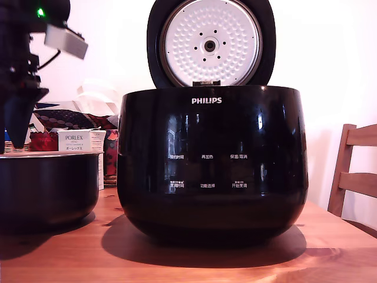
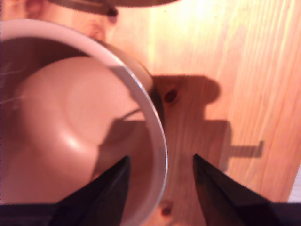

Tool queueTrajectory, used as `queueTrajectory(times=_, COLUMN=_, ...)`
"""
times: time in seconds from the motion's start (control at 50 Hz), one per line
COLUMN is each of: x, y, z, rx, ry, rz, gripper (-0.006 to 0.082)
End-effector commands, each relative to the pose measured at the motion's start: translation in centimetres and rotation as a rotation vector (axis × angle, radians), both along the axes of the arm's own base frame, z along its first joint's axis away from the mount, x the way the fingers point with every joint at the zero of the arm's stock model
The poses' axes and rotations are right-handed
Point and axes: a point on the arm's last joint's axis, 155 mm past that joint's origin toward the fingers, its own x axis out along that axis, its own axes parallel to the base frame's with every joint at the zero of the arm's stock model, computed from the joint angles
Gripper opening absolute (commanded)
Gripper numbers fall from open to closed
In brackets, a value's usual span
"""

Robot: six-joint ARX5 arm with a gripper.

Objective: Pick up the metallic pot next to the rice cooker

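Observation:
The rice cooker (image 1: 212,159) is a large glossy black Philips body in the middle of the exterior view, with its round lid (image 1: 211,42) standing open and showing a dimpled white plate. On its left in that view sits the metallic pot (image 1: 47,188), dark with a thin pale rim. My gripper (image 1: 16,138) hangs just above the pot's rim at the far left edge. In the wrist view the gripper (image 2: 161,158) is open and straddles the rim (image 2: 160,136). One finger is over the pot's inside (image 2: 70,117) and the other is over the table outside it.
Everything stands on a wooden table (image 1: 235,259). A white PORLEX box (image 1: 79,141) and patterned clutter sit behind the pot. A wooden chair (image 1: 353,171) stands at the exterior view's right. The cooker's wall is close beside the pot.

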Motion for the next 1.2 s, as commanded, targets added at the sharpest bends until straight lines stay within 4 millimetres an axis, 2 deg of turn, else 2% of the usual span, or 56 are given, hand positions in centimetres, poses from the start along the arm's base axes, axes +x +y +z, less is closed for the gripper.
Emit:
queueTrajectory(times=0.0, x=0.1, y=0.3, z=-0.6, rx=0.002, ry=0.022, rz=0.007, gripper=0.0385)
queueTrajectory(times=1.18, x=0.9, y=0.6, z=-3.3, rx=-0.019, ry=0.096, rz=0.024, gripper=0.0382)
